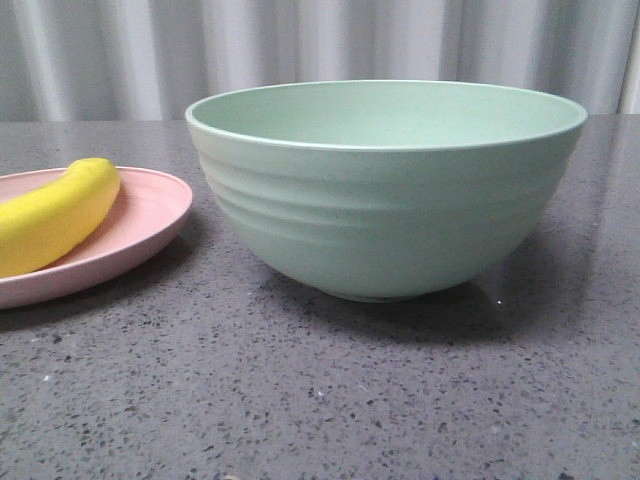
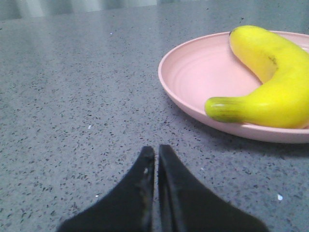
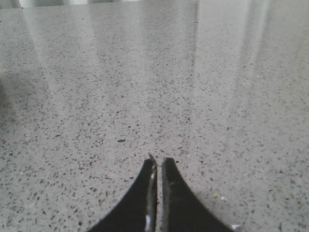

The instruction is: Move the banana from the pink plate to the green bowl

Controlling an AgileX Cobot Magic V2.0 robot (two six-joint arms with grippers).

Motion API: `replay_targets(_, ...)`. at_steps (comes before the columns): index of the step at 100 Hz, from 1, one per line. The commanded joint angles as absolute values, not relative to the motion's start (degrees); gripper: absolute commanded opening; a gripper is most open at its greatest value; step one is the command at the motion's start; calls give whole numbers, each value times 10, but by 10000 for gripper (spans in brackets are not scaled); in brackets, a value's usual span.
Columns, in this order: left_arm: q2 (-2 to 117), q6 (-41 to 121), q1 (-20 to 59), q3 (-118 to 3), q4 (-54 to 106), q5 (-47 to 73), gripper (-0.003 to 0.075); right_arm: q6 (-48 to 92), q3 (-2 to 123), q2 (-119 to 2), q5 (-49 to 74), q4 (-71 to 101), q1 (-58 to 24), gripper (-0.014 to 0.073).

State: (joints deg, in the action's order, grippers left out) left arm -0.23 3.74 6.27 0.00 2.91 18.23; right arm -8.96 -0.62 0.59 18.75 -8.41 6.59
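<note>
The yellow banana (image 1: 55, 215) lies on the pink plate (image 1: 150, 215) at the left of the front view. The pale green bowl (image 1: 385, 185) stands empty to its right in the middle of the table. In the left wrist view the banana (image 2: 273, 79) lies curved on the pink plate (image 2: 193, 72), its greenish-brown end toward the plate's near rim. My left gripper (image 2: 156, 150) is shut and empty, low over the table, a short way from the plate's rim. My right gripper (image 3: 159, 161) is shut and empty over bare table. Neither gripper shows in the front view.
The table (image 1: 300, 400) is dark grey speckled stone. A grey pleated curtain (image 1: 300, 50) hangs behind it.
</note>
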Motion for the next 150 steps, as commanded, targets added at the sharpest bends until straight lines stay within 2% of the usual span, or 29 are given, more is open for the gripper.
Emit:
replay_targets(1, -19, 32, 61, 6, 31, 144, -20, -90, -18, 19, 176, -95, 70, -70)
replay_targets(83, -19, 32, 61, 6, 31, 144, -20, -90, -18, 19, 176, -95, 70, -70)
replay_targets(150, -19, 32, 61, 6, 31, 88, -20, -90, -18, 19, 176, -125, 70, -70)
